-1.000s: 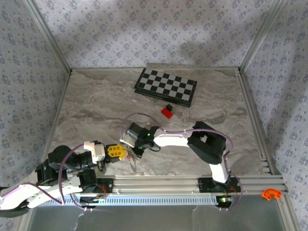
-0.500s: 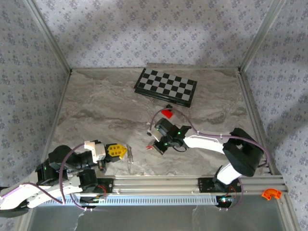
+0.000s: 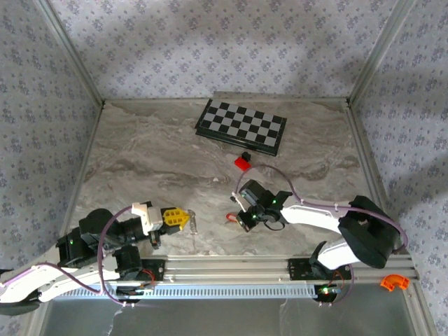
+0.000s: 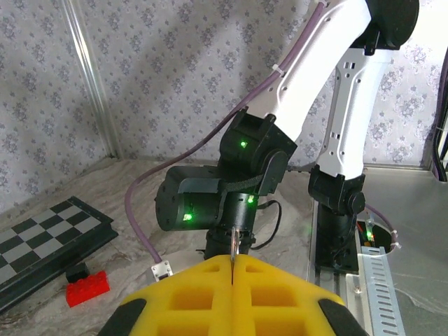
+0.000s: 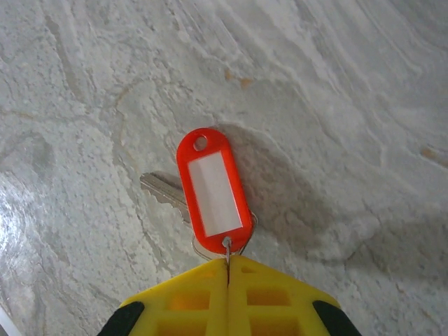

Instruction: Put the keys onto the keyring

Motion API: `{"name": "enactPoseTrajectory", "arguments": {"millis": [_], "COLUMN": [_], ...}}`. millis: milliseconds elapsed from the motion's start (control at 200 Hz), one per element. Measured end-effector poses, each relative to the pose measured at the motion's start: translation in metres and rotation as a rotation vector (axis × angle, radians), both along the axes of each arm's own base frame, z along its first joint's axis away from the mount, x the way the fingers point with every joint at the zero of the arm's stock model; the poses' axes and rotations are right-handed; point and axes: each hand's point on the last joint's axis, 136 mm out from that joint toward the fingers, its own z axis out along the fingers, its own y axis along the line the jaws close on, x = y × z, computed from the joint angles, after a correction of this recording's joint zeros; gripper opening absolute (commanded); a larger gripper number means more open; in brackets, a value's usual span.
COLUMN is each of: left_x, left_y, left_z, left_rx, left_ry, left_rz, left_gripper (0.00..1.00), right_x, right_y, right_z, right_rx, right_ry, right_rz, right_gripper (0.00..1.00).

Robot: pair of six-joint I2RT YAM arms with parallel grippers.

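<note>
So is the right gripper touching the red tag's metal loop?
Touching: right wrist view shows the right gripper shut on the metal loop below the red tag.

No words, numbers or signs can be read in any view. The red tag (image 5: 212, 190) in the right gripper has a white paper slip in its window, and the slip is blank. The green lights on the arms are just dots, with no writing by them.

Silvery key (image 5: 161, 190) beneath red-orange tag (image 5: 210, 187), both on thin wire ring (image 5: 227, 252)
</note>
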Motion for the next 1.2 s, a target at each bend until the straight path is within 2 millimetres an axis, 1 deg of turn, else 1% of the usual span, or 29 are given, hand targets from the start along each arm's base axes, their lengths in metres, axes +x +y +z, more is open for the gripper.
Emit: {"name": "enactPoseTrajectory", "arguments": {"millis": [240, 325, 395, 515, 710, 860, 960, 1074, 1199], "left_x": [0.000, 0.000, 0.000, 0.000, 0.000, 0.000, 0.000, 0.000, 0.000], "left_y": [0.000, 0.000, 0.000, 0.000, -0.001, -0.001, -0.001, -0.001, -0.001], "left_z": [0.000, 0.000, 0.000, 0.000, -0.002, -0.002, -0.002, -0.002, -0.002], "left_rx": [0.000, 0.000, 0.000, 0.000, 0.004, 0.004, 0.004, 0.003, 0.004], "left_ry": [0.000, 0.000, 0.000, 0.000, 0.001, 0.001, 0.001, 0.001, 0.001], "left_rz": [0.000, 0.000, 0.000, 0.000, 0.000, 0.000, 0.000, 0.000, 0.000], "left_gripper": [0.00, 0.00, 0.00, 0.00, 0.00, 0.00, 0.00, 0.00, 0.00], "right_x": [-0.006, -0.004, -0.002, 0.000, 0.006, 0.010, 0.009, 0.003, -0.003], "right_y": [-0.008, -0.009, -0.011, -0.017, -0.021, -0.012, -0.006, 0.002, 0.007], "right_z": [-0.008, -0.005, 0.000, 0.010, 0.025, 0.037, 0.035, 0.028, 0.021], "right_rx": [-0.012, -0.002, 0.007, 0.014, 0.013, 0.013, -0.010, -0.054, -0.088], "right_ry": [0.038, 0.038, 0.034, 0.030, 0.035, 0.035, 0.047, 0.069, 0.087], "right_rz": [-0.044, -0.060, -0.072, -0.094, -0.097, -0.052, -0.016, 0.037, 0.079], "right_gripper": [0.19, 0.29, 0.34, 0.40, 0.41, 0.41, 0.39, 0.36, 0.30]}}
